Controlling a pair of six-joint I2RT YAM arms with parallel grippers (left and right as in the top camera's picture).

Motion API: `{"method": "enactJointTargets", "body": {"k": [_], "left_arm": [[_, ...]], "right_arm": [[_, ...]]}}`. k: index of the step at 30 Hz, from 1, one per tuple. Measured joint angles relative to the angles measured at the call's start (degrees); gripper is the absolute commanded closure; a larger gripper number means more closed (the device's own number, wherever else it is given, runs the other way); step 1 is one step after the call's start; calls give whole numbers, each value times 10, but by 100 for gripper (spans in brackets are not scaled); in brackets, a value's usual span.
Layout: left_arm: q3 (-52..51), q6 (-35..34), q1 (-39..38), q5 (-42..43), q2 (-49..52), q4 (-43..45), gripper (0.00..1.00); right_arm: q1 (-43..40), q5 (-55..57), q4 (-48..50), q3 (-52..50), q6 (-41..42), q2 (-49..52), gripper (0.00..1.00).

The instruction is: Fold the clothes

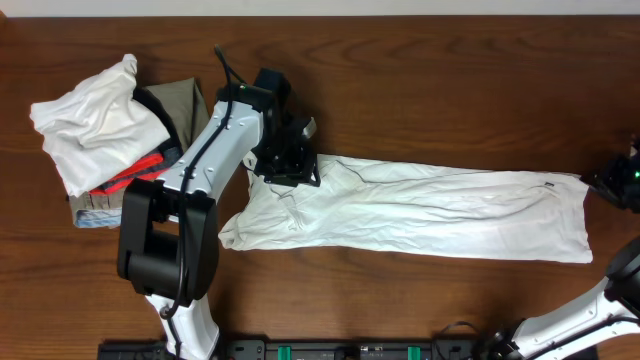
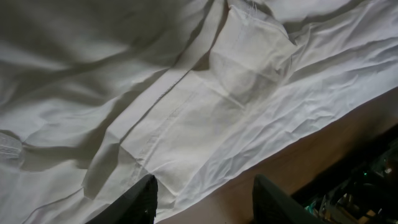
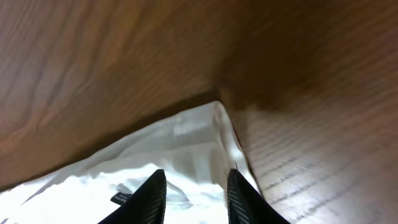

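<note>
The clothes, a white pair of trousers (image 1: 420, 205), lie flat and wrinkled across the middle of the brown table (image 1: 430, 90), waist to the left and leg hems to the right. My left gripper (image 1: 287, 160) hovers over the waist end. In the left wrist view the left gripper (image 2: 208, 200) is open, its jaws straddling the cloth's edge (image 2: 186, 93) and bare wood. My right gripper (image 1: 622, 180) is at the hem end. In the right wrist view the right gripper (image 3: 194, 198) stands narrowly open over the hem corner (image 3: 180, 143), with nothing clamped.
A pile of other garments sits at the far left: a white one (image 1: 90, 120), a khaki one (image 1: 185, 105) and a red-and-black one (image 1: 135, 175). The arm bases (image 1: 185, 320) stand along the table's front edge.
</note>
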Motion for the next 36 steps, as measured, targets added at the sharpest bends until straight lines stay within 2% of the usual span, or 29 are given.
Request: {"method": "enactJointTargets", "body": {"k": [5, 8, 10, 20, 28, 36], "left_arm": [[0, 0, 0, 0, 0, 0, 50], [0, 0, 0, 0, 0, 0, 50], [0, 0, 0, 0, 0, 0, 50], [0, 0, 0, 0, 0, 0, 50], [0, 0, 0, 0, 0, 0, 50], [0, 0, 0, 0, 0, 2, 50]], "right_arm": [[2, 0, 0, 0, 0, 19, 73], [2, 0, 0, -1, 0, 31, 93], [2, 0, 0, -1, 2, 37, 99], [2, -18, -35, 0, 9, 41, 99], [-20, -54, -153, 87, 12, 15, 99], [-38, -31, -176, 118, 12, -21, 99]]}}
